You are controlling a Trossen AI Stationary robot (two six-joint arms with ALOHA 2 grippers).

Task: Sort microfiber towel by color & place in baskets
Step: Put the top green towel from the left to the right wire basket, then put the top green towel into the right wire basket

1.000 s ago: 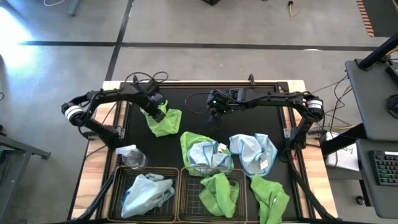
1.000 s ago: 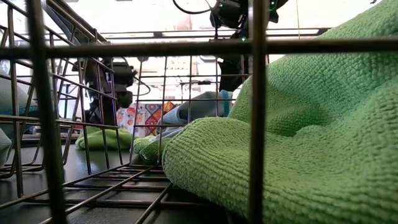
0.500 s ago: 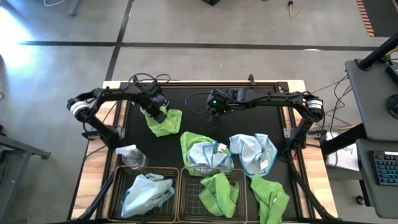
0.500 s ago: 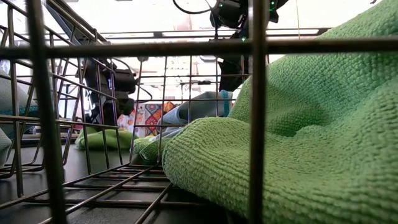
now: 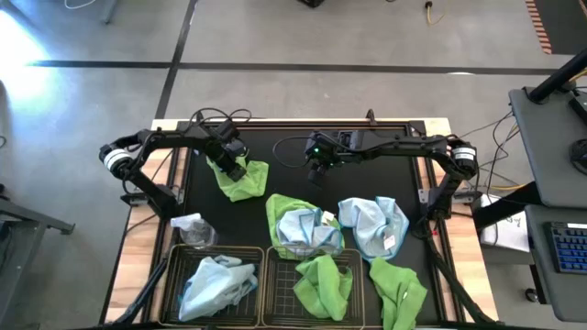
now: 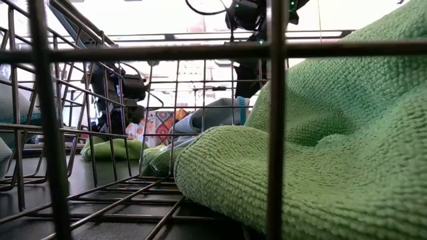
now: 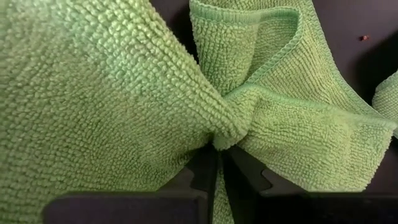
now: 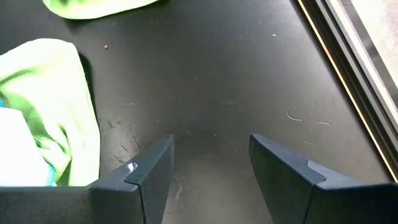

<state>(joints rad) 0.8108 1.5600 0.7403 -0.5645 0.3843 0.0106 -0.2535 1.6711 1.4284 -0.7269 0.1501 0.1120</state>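
My left gripper (image 5: pixel 228 165) is shut on a lime green microfiber towel (image 5: pixel 244 180) at the far left of the black mat; that towel fills the left wrist view (image 7: pixel 93 81). My right gripper (image 8: pixel 210 155) hangs open above bare mat near the far middle (image 5: pixel 321 170). The left basket (image 5: pixel 174 266) holds a pale blue towel (image 5: pixel 215 282), and the right basket (image 5: pixel 275 275) holds a green one (image 5: pixel 323 284). A green and blue pile (image 5: pixel 301 227) leans over the right basket's far rim. Another blue towel (image 5: pixel 374 225) and a green one (image 5: pixel 399 290) lie on the mat. My left gripper pinches a bunched gather of the green towel (image 7: pixel 222 138) between its two fingers (image 7: pixel 204 174), several layers folded together. It comes from above, slanting toward the table's right. The rest of the towel spreads beyond the fingers and lies on the mat (image 5: pixel 249 183).
A small clear spray bottle (image 5: pixel 193 229) lies on the mat just beyond the left basket. The mat's raised frame (image 8: pixel 348 50) runs along the far edge near my right gripper. Bare mat lies between the two grippers (image 5: pixel 284 170).
My left gripper, shut on the green towel, shifted slightly toward the table's right about a second ago and has since stayed still. The towel moved a little with it.
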